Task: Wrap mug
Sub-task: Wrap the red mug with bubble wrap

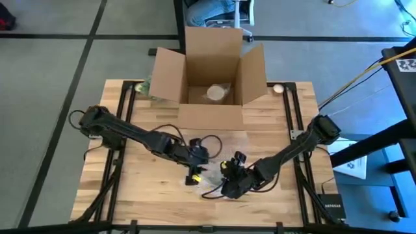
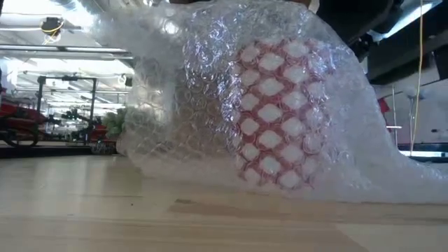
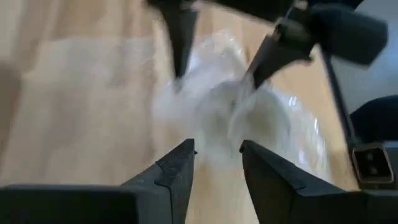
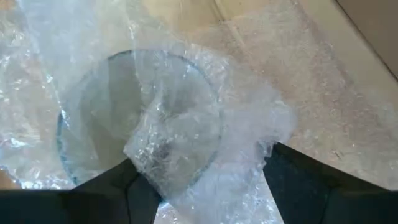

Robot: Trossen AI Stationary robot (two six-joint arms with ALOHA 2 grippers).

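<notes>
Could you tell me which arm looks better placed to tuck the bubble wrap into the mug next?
Probably the right. Its gripper sits directly over the mug mouth, open, with bubble wrap between its fingers. The left gripper, open, hangs just short of the bundle.

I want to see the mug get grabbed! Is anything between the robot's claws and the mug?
Only the bubble wrap. It covers the mug, and a bunched fold of it sits over the mug's mouth right in front of the right gripper. The left gripper faces the same wrap.
</notes>
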